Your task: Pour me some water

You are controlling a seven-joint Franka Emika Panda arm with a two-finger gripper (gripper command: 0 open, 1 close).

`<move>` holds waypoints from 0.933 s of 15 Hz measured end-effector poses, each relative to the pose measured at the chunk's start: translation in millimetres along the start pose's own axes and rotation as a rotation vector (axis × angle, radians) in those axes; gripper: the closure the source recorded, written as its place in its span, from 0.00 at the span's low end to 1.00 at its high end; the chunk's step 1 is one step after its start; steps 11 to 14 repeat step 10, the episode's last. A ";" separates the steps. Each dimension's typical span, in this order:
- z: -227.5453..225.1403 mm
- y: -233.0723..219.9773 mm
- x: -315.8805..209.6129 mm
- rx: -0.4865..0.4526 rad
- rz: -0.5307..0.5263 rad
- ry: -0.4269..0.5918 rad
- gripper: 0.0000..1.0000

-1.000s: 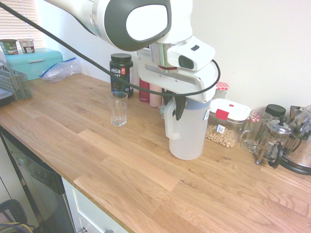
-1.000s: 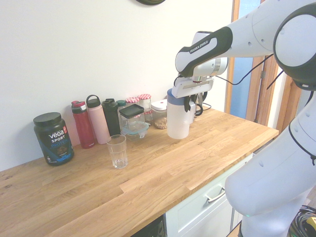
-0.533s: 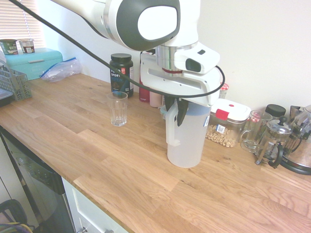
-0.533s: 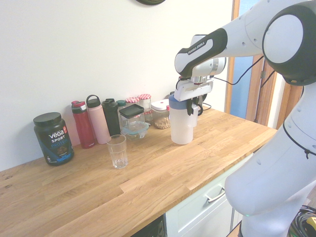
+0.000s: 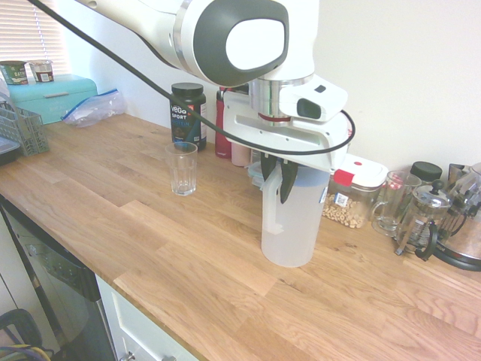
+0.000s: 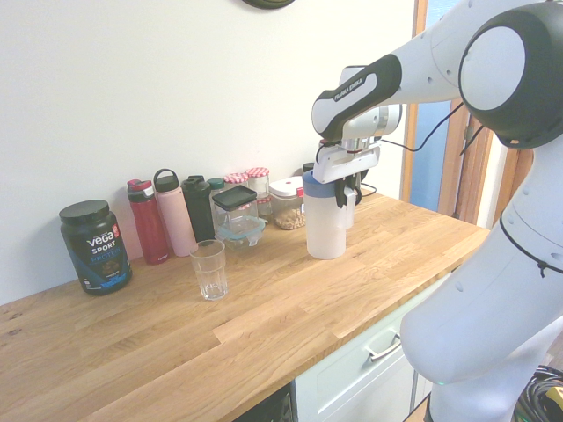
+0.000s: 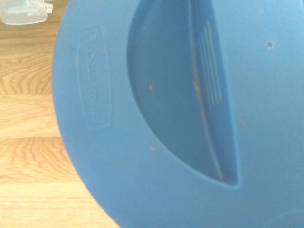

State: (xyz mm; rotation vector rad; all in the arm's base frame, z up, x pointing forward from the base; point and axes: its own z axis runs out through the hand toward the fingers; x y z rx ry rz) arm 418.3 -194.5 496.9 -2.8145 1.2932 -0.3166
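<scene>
two wide views face the counter [image 5: 150, 248] from opposite ends; the wrist view looks straight down, close.

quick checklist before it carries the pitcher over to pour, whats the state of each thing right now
1. Grip: gripper shut on the handle of the pitcher - ok.
2. Pitcher upright, not tilted in either exterior view - ok.
3. Pitcher lifted off the counter: its base looks at or just above the wood - cannot tell.
4. Blue lid seated on the pitcher; whether its spout is open - cannot tell.
5. Glass upright, empty, standing alone with bare counter between it and the pitcher - ok.
6. Clearance behind: the clear container with a white lid and the bottles stand close to the pitcher's path along the wall - cannot tell if there is enough room.
</scene>
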 end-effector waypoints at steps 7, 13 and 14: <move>-33.5 0.2 0.7 -0.014 0.005 0.018 0.00; -78.1 -5.2 -22.8 -0.081 0.035 -0.003 0.00; -78.1 -5.2 -22.8 -0.081 0.035 -0.003 0.00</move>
